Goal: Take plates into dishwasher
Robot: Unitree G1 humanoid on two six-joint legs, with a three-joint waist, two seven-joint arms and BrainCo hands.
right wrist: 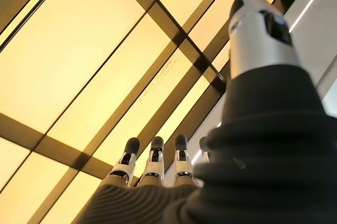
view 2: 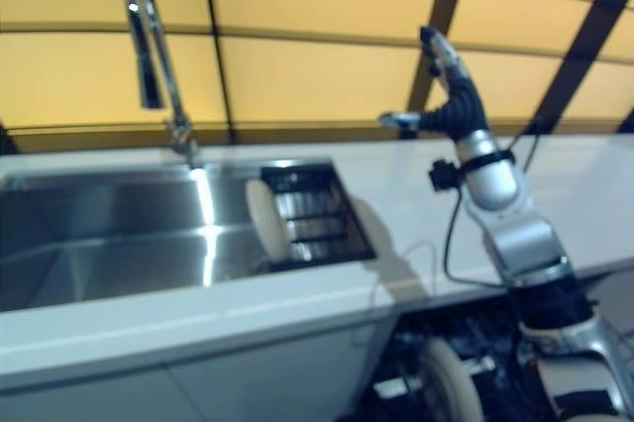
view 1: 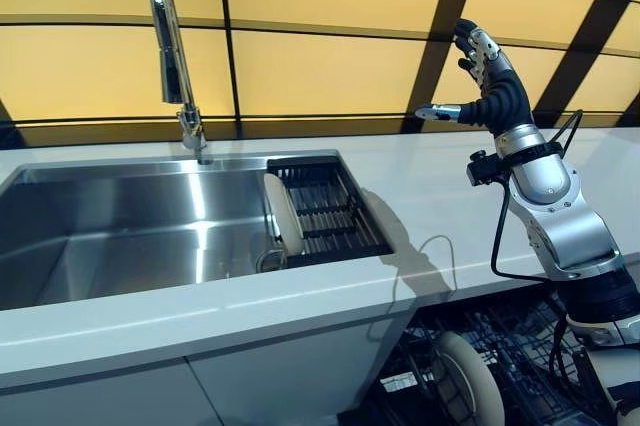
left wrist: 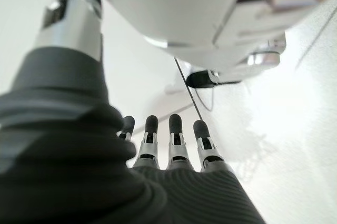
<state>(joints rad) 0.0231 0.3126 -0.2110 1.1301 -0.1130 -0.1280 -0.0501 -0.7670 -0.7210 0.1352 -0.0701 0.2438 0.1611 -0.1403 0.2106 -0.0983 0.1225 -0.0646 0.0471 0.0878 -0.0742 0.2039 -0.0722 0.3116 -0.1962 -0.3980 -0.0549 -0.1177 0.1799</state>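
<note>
A white countertop (view 1: 470, 196) runs across the scene beneath a wall of yellow panels (view 1: 320, 66) divided by dark strips. Set into the counter on the robot's left is a wide stainless steel sink (view 1: 120, 226), with a tall chrome faucet (view 1: 172, 56) rising from the counter just behind it. A black slatted drying rack (view 1: 330, 208) sits in the right end of the sink. One pale plate (view 1: 284, 214) stands on edge at the rack's left side, leaning slightly.

Below the counter edge on the right, an open dishwasher (view 1: 500, 346) shows its dark wire basket. A second pale plate (view 1: 468, 378) stands upright in that basket.

The robot's right hand (view 1: 482, 76) is raised above the counter, well to the right of the sink and apart from both plates. Its fingers (right wrist: 154, 163) are straight and relaxed, pointing up toward the yellow wall, with the thumb (view 1: 438, 112) held out sideways. It holds nothing.

The robot's left hand (left wrist: 168, 150) appears only in its own wrist view, against a pale surface. Its fingers are straight, side by side, and empty.
</note>
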